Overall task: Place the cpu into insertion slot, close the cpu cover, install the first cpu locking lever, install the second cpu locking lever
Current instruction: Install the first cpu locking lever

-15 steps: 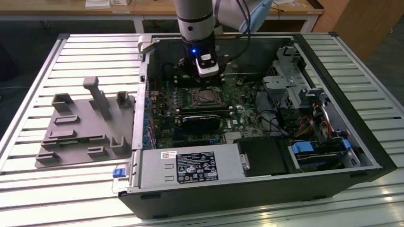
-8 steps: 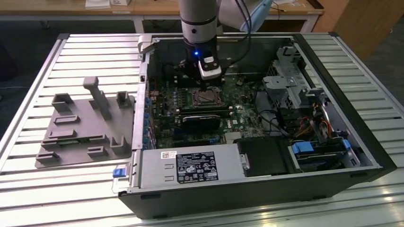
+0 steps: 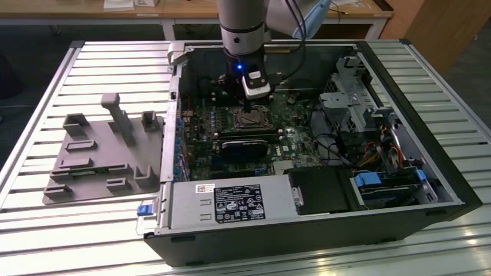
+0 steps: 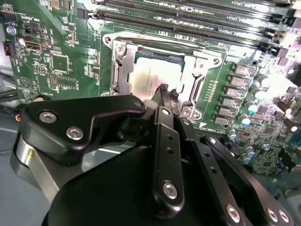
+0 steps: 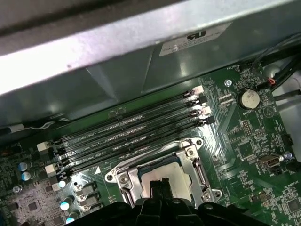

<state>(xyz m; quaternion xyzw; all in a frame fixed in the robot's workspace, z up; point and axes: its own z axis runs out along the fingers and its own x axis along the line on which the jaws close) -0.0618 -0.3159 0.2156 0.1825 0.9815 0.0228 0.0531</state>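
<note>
Fixtures [image 3: 100, 152] of grey plastic sit on the slatted surface [image 3: 46, 86] at the exterior view's left, well apart from my work. Rightward, inside the open case [image 3: 429, 172], my jaws [image 4: 163, 89] hang clenched over the cpu [image 4: 150, 77], which already lies in the insertion slot [image 4: 120, 70] with the cpu cover [image 4: 200, 66] down around it. I judge the levers are next, needing a fine sideways hook.
</note>
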